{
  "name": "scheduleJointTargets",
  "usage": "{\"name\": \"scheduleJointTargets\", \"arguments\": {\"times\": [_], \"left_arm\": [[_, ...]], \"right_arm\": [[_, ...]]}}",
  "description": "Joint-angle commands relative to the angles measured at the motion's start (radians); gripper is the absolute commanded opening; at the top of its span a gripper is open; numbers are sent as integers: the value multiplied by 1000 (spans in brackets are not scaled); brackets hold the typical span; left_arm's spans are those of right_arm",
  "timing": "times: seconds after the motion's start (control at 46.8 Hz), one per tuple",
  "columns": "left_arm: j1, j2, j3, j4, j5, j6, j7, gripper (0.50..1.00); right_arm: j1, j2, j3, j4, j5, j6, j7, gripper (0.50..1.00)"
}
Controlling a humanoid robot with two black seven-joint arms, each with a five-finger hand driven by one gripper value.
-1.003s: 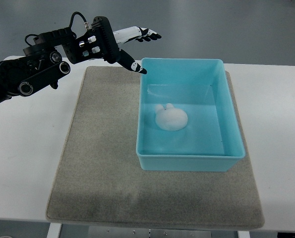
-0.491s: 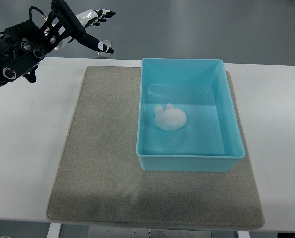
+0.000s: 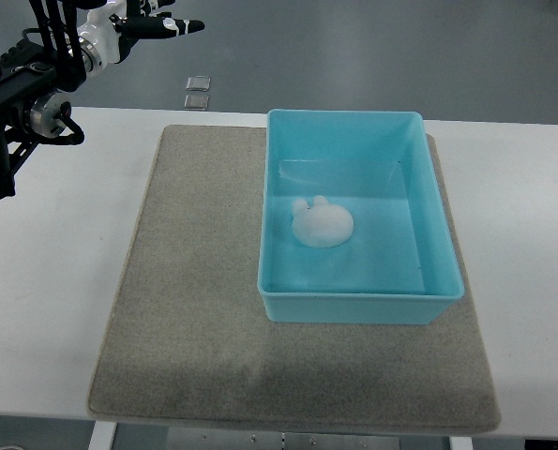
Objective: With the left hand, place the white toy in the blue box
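The white toy (image 3: 322, 223), a rounded shape with two small ears, lies on the floor of the blue box (image 3: 357, 314), left of its middle. The box stands on the right half of a grey mat (image 3: 194, 309). My left hand (image 3: 152, 23) is high in the top left corner, well away from the box, with its fingers stretched out and holding nothing. Its black arm (image 3: 21, 103) runs down to the left edge. The right arm does not show.
The mat lies on a white table (image 3: 53, 300). Beyond the table's far edge is grey floor with two small square plates (image 3: 197, 91).
The left hand has drawn back from the box's far left corner, up and to the left into the picture's corner. The toy has stayed put in the box.
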Motion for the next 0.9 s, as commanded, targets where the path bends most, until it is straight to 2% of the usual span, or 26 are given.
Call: {"name": "scheduleJointTargets", "arguments": {"times": [0.0,0.128,0.299,0.598,0.875], "left_arm": [[0,-2,0,-12,-115,53,7,984],[-2,-5,-6,-19,-271,98,15,984],[8,-5,-12,-19,-397,72,19,988],[38,-17,-20,4,-432,-136,-1,988],[64,-44,-42,40,-609,-258,-25,988]], "right_arm": [[0,0,0,1,0,0,0,936],[0,0,0,1,0,0,0,936],[0,0,0,1,0,0,0,936],[0,0,0,-1,0,0,0,936],[0,0,0,1,0,0,0,936]]}}
